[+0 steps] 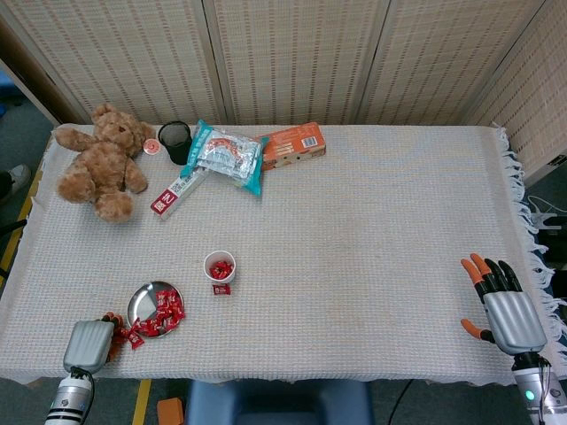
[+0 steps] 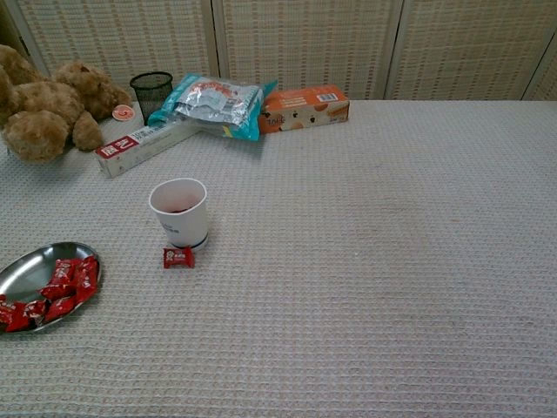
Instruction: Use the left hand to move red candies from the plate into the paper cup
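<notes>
A small metal plate [image 1: 142,299] sits near the front left of the table, with several red candies [image 1: 165,314] on its right side and spilling over its front-left rim. My left hand [image 1: 89,343] is just left of the plate at the table's edge. Its fingers curl in toward the candies by the rim, and I cannot see whether one is in its grip. The white paper cup [image 1: 220,265] stands to the plate's upper right with red candies inside. One loose candy [image 1: 221,289] lies in front of it. The chest view shows the plate [image 2: 26,266], candies [image 2: 65,280], cup [image 2: 180,213] and loose candy [image 2: 178,257], but no hands. My right hand [image 1: 505,310] hovers at the front right, fingers spread.
A teddy bear [image 1: 102,161], black mesh cup [image 1: 175,140], long red-and-white box [image 1: 177,191], teal snack bag [image 1: 226,155] and orange box [image 1: 292,144] line the back left. The cloth's fringed edge [image 1: 523,221] runs down the right.
</notes>
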`<state>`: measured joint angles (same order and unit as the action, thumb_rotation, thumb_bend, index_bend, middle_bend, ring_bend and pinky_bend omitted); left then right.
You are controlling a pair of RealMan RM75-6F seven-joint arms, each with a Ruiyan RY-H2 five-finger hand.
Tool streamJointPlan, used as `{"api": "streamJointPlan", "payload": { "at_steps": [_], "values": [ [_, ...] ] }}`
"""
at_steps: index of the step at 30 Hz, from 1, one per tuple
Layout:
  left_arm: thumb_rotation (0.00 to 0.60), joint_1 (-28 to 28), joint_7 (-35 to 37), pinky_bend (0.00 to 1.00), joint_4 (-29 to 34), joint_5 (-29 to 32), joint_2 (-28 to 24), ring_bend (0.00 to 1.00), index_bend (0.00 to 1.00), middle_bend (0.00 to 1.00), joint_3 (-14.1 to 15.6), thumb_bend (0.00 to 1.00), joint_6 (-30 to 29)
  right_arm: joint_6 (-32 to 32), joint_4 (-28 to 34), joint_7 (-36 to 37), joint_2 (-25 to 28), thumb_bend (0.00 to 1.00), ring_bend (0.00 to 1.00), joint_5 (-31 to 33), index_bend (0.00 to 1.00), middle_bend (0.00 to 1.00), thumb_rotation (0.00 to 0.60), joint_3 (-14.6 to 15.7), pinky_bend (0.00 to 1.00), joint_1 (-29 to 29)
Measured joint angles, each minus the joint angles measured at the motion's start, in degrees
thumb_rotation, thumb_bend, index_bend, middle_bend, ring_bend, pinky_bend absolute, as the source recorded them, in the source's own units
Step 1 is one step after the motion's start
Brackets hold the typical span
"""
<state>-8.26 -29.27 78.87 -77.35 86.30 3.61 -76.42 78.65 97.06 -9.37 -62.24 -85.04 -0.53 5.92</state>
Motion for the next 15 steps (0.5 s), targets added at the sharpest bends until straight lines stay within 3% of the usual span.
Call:
{"api": "streamJointPlan", "payload": {
  "at_steps": [8,15],
  "values": [
    [0.6,0.27,-0.13,0.97,-1.29,-0.82,0.76,0.65,0.52,0.51,0.1,0.43,0.25,-0.31,0.08,-0.24,-0.02,0.08,0.0,0.43,0.0,0.0,0.6,-0.09,0.0,0.11],
    [0.6,0.34,0.25,0.97,-1.39,-1.03,0.78,0.66,0.59,0.63,-0.1,0.49,0.6,-0.43,0.08,-0.39,-0.09,0.08,0.0,0.52,0.0,0.0,0.6,-0.09,0.0,0.17]
  ]
}}
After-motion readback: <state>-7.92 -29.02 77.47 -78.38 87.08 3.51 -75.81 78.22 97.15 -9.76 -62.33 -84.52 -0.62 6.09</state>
